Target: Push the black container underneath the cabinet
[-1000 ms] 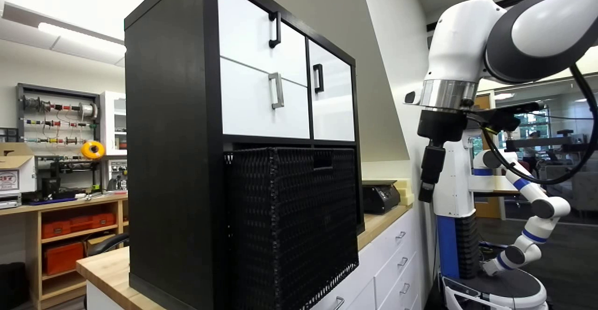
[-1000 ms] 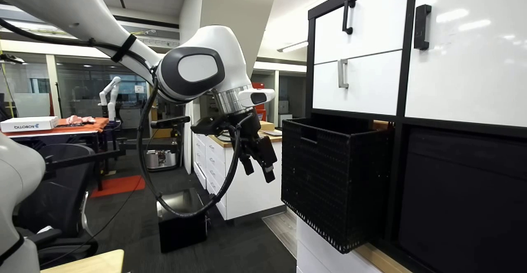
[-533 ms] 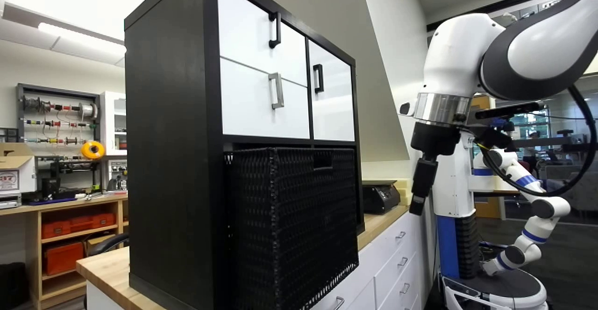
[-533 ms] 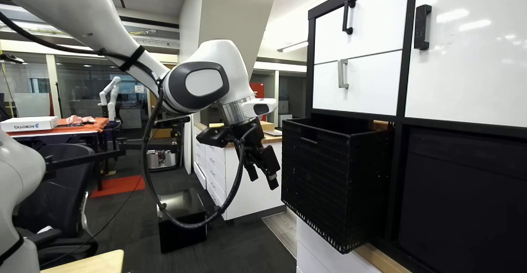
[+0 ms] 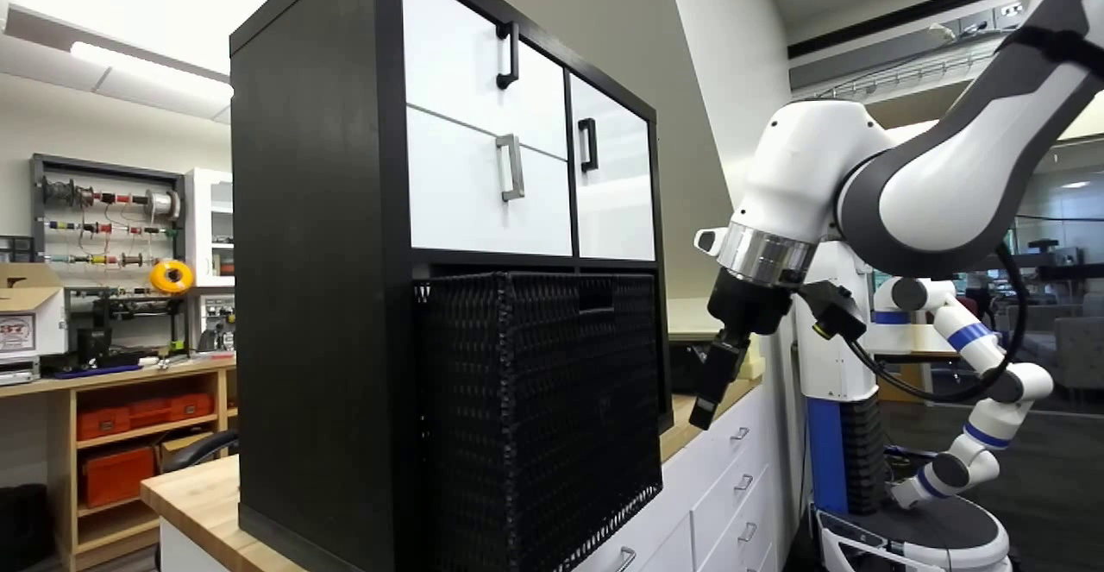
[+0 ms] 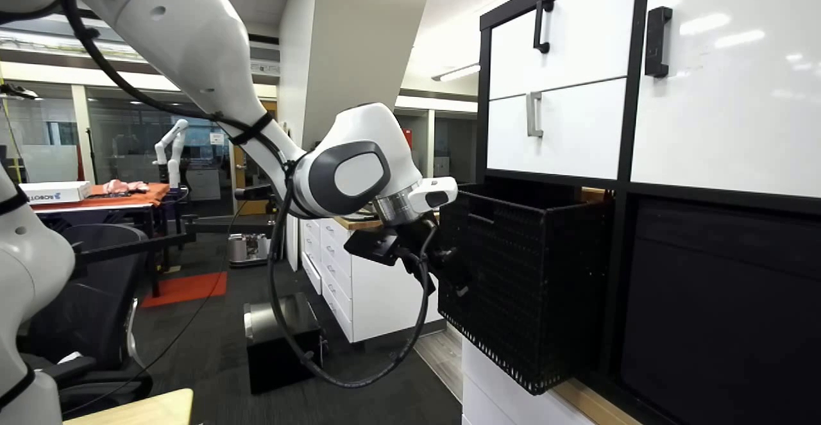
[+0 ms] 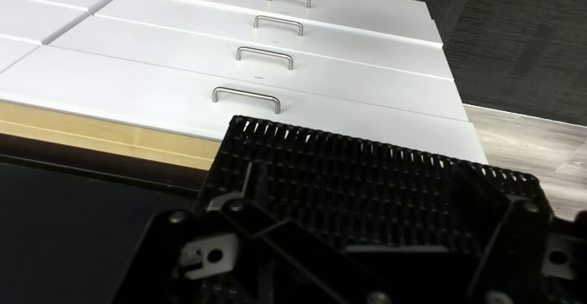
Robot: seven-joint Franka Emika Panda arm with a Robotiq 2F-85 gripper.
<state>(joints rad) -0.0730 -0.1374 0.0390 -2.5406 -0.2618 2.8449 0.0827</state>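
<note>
Reaches lower and closer to the black container (image 5: 578, 408) than half a second ago, with the arm (image 5: 940, 192) stretched farther toward the cabinet (image 5: 392, 235) and the end effector (image 7: 362, 182) tilted downward in both exterior views. In an exterior view, now partly covers the black device (image 5: 684, 365) on the worktop (image 5: 203, 499), clear of it in the earlier frames, and brings a black strap (image 5: 1056, 44) on the arm into sight. In an exterior view, hangs the cable loop (image 6: 351, 384) lower and nearer to the container than before, and now overlaps the container's front face in the line of sight.

Keeps the fingers (image 7: 259, 180) spread wide apart, gripping nothing — with only the container's woven face in sight between them. Leaves a small gap between fingertips (image 5: 703, 412) and container, visible in an exterior view.

Leaves the black container unmoved since the earlier frames — upright, partway out of the cabinet's lower compartment beneath the two white drawer fronts (image 6: 577, 124), with the rear inside and the front overhanging the edge of the worktop. In the wrist view, looks down along the container's front face, with the white counter drawers (image 7: 183, 42) beyond the bottom edge and a strip of worktop beside one corner.
</note>
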